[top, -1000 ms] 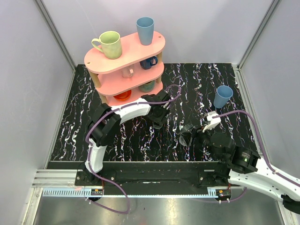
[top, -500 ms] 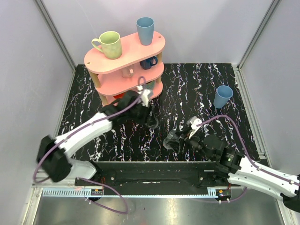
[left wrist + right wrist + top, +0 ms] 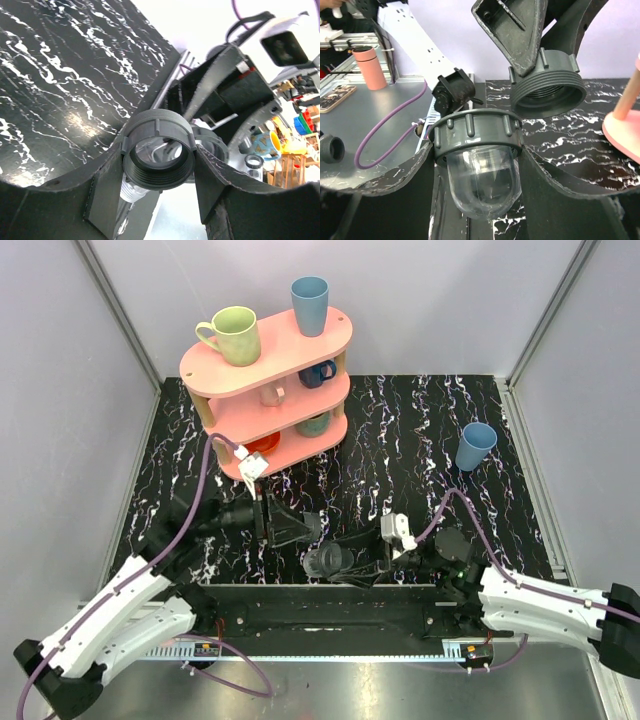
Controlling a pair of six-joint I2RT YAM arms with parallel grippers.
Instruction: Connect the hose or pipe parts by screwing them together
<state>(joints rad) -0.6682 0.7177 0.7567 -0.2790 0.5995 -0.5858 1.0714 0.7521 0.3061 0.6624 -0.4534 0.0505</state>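
**A:** Left side, what is held?
**B:** A dark grey threaded round collar (image 3: pixel 150 131) is clamped between the fingers of the left gripper (image 3: pixel 161 152). It is held off the black white-veined table top (image 3: pixel 420 420), in front of the pink three-tier oval shelf (image 3: pixel 280 355), on the shelf's near side.

**A:** Right side?
**B:** The right gripper (image 3: pixel 479 150) is closed on a grey ribbed fitting with a clear domed end (image 3: pixel 480 175). This fitting is carried farther out from the shelf than the collar, toward the table's near edge.

**A:** Are the parts joined?
**B:** Not screwed together. The two are held just beside each other with the collar's open threaded end turned to the fitting. Contact cannot be told.

**A:** Is anything in the way?
**B:** In the right wrist view, part of the collar's rim is covered by a left finger (image 3: pixel 520 30).

**A:** What else is around?
**B:** A pale green mug (image 3: pixel 234 335) and a tall blue cup (image 3: pixel 310 305) are seen on the shelf's top tier. More mugs are seen on the lower tiers. A second blue cup (image 3: pixel 476 446) is seen on the table, well to the shelf's right.
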